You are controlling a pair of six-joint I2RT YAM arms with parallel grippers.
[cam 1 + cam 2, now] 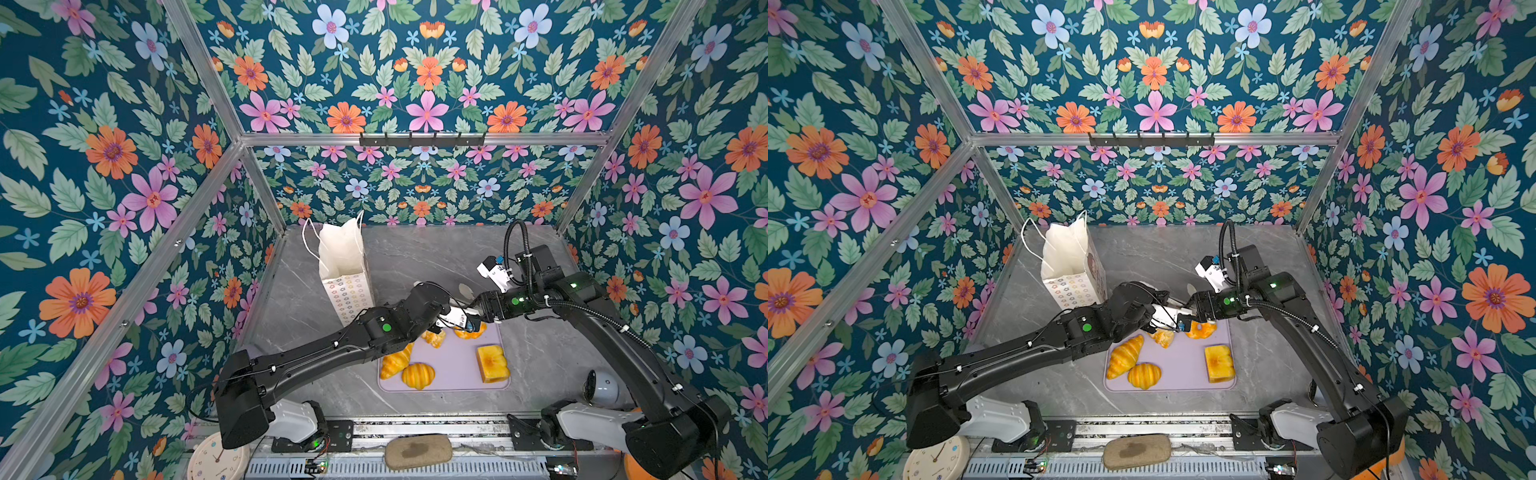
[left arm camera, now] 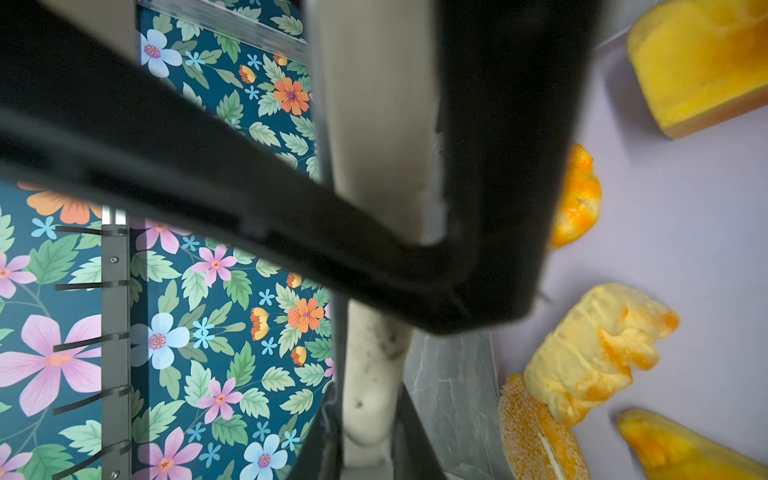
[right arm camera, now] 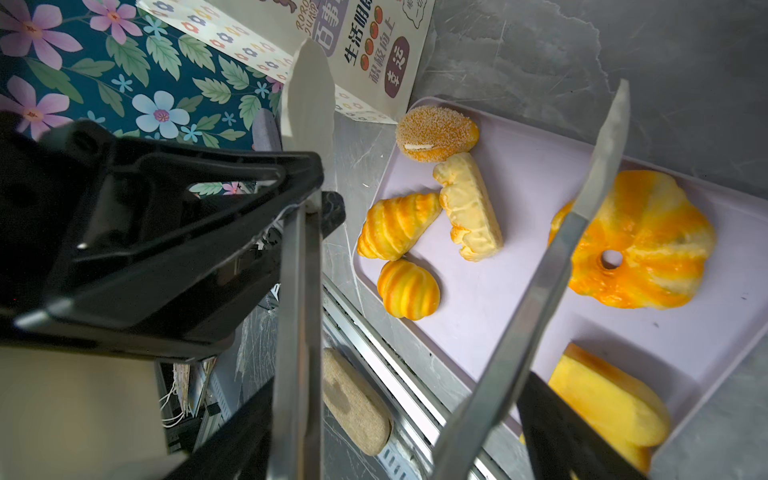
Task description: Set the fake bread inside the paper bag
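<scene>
Right wrist view: all six pieces of the fake bread are seen lying on the lilac tray. The speckled oval bun and the flaky twist are touching. The two croissants are set close beside them. The ring bun and the square toast block are placed well apart from that group.

The paper bag is stood upright on the desk, just beside the far left corner of the tray, with its mouth open. Nothing is seen inside the white mouth in both top views, though the bottom is hidden.

The right gripper is held above the tray with its jaws spread wide. Nothing is caught between them, and one finger is seen crossing in front of the ring bun. The left gripper is largely covered by the right arm in its own wrist view, but its jaws are nearly closed. No bread is seen in it.

The task is judged to be at its very start. No piece has been bagged, and all six are left to be moved. A first pick, probably of the ring bun, appears to be in preparation.
</scene>
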